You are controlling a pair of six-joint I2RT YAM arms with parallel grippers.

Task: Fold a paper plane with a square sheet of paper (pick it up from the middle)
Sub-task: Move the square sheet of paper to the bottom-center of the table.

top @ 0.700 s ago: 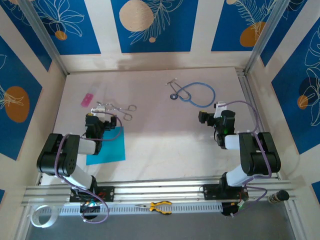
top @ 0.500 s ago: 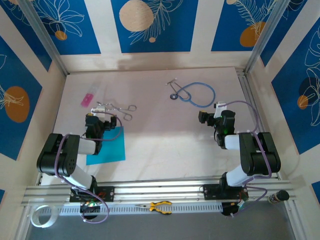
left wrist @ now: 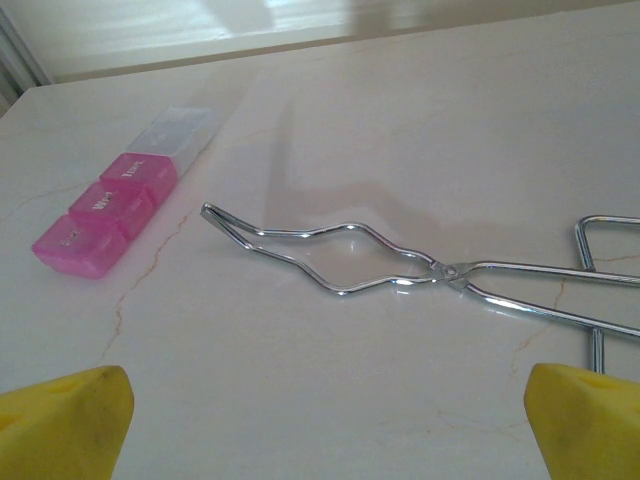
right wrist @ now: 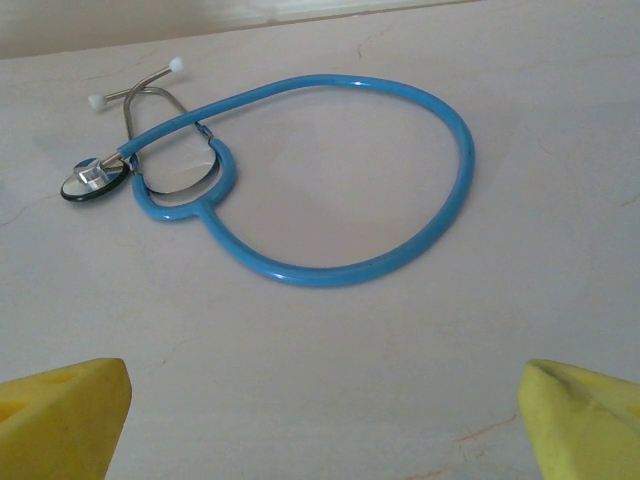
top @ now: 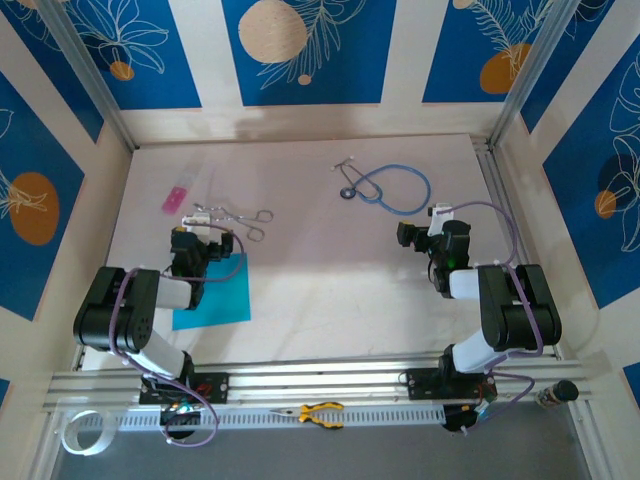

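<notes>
The square sheet of paper (top: 218,296) lies flat on the table in the top view, cyan-blue, with its left part under my left arm. The paper plane is out of view. My left gripper (top: 192,236) hangs over the sheet's far edge and points at the metal tongs. It is open, and its yellow fingertips (left wrist: 70,420) stand wide apart with bare table between them. My right gripper (top: 407,236) is at the right of the table, also open and empty. It faces the stethoscope, with one yellow fingertip (right wrist: 62,415) in each bottom corner of the right wrist view.
Metal tongs (left wrist: 340,255) and a pink pill box (left wrist: 105,210) lie just beyond the left gripper. A blue-tubed stethoscope (right wrist: 330,200) lies at the far middle right. Yellow-handled pliers (top: 320,412) rest on the front rail and a tape roll (top: 80,432) sits at the near left.
</notes>
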